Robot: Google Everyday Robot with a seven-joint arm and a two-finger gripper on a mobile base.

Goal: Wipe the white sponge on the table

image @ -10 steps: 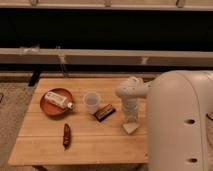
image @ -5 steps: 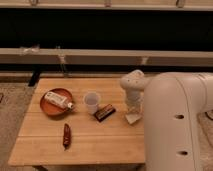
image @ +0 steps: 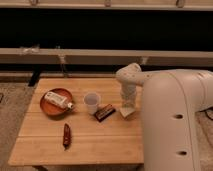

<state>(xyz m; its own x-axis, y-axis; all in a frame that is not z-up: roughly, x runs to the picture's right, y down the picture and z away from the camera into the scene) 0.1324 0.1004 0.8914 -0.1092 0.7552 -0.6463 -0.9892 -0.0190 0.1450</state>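
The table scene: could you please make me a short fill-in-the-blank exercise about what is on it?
1. The white tube lies in the orange ____.
2. The gripper is over the white sponge, near the table's ____ edge.
3. The dark brown bar lies between the sponge and the white ____.

Missing words: bowl; right; cup

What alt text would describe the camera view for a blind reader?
The robot's gripper opens above the white sponge at the right side of the table. To its left lie a dark bar, a white cup and an orange plate.
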